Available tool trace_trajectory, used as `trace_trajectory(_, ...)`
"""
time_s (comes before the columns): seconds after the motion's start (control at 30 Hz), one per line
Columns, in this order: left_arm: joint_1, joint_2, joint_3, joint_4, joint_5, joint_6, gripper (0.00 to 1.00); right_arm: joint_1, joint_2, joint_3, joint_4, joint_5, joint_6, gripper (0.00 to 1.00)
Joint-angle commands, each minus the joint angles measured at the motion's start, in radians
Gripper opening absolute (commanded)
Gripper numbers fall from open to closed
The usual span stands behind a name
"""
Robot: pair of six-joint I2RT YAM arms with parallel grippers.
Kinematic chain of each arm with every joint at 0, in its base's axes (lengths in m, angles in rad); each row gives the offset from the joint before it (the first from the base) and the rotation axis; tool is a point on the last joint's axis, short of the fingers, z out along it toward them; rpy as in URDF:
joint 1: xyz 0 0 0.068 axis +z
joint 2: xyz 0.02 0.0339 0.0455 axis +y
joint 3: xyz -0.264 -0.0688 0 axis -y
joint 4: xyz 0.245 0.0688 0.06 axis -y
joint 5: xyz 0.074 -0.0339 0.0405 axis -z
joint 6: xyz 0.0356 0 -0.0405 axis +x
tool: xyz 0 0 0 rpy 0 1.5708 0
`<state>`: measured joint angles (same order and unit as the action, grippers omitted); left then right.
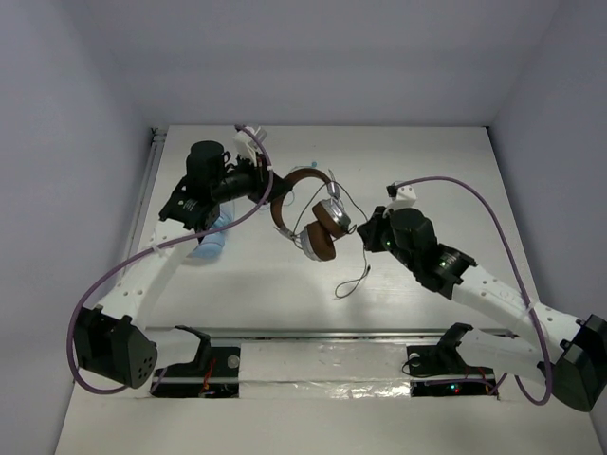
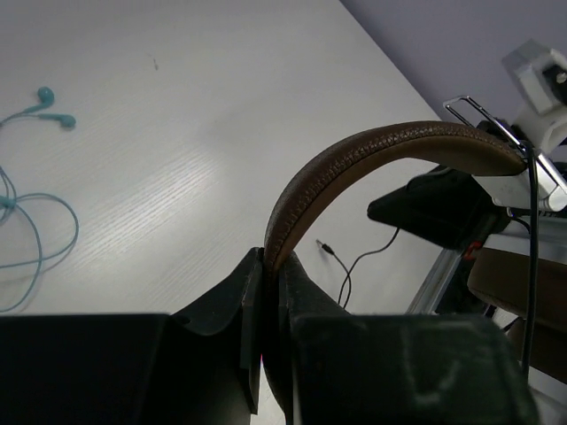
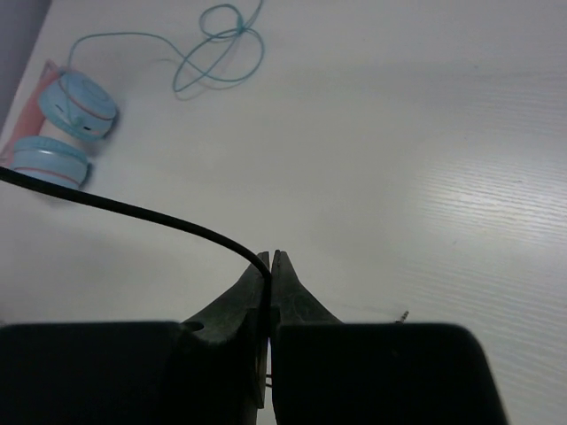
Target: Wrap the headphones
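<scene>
- The headphones (image 1: 308,226) are held near the middle of the worktop (image 1: 436,161), as seen from above.
- Their brown headband (image 2: 390,146) is clamped between the left jaws — shut tight on it.
- The thin black cable (image 3: 133,211) is pinched by the right jaws, at 3 o'clock of the earcups.
- Its plug (image 1: 340,295) is seen on the worktop at 5 o'clock of the headphones.
- Light-blue earbuds (image 2: 44,93) are seen at 9 o'clock in the left wrist view.

- White table (image 1: 436,161) w/ faint wood grain; pale grey walls on 3 sides.
- Pink-and-blue headphones (image 3: 66,133) lying near table's edge.
- Thin light-blue earbuds (image 2: 62,120), cable in loose loops, near those headphones.
</scene>
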<state>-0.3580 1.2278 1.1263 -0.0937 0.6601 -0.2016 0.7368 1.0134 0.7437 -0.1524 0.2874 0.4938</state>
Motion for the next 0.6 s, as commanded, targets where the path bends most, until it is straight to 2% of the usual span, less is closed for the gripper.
trace_trajectory(0.0,0.010,-0.008,0.076,0.179,0.050,-0.137,0.00,-0.007,-0.001,-0.027,0.199,-0.102,0.026,0.00)
trace_trajectory(0.17,0.010,-0.001,0.079,0.268,-0.007,-0.229,0.00,-0.007,0.004,-0.092,0.358,-0.209,0.034,0.00)
trace_trajectory(0.33,0.010,0.001,0.033,0.423,-0.063,-0.386,0.00,-0.007,0.071,-0.130,0.614,-0.390,0.063,0.01)
trace_trajectory(0.5,-0.024,0.007,0.078,0.424,-0.077,-0.412,0.00,-0.007,0.172,-0.152,0.822,-0.429,0.065,0.22)
trace_trajectory(0.53,-0.033,0.004,0.085,0.420,-0.076,-0.415,0.00,-0.007,0.207,-0.147,0.842,-0.430,0.058,0.31)
trace_trajectory(0.57,-0.033,0.002,0.096,0.413,-0.070,-0.415,0.00,-0.007,0.224,-0.145,0.859,-0.430,0.057,0.35)
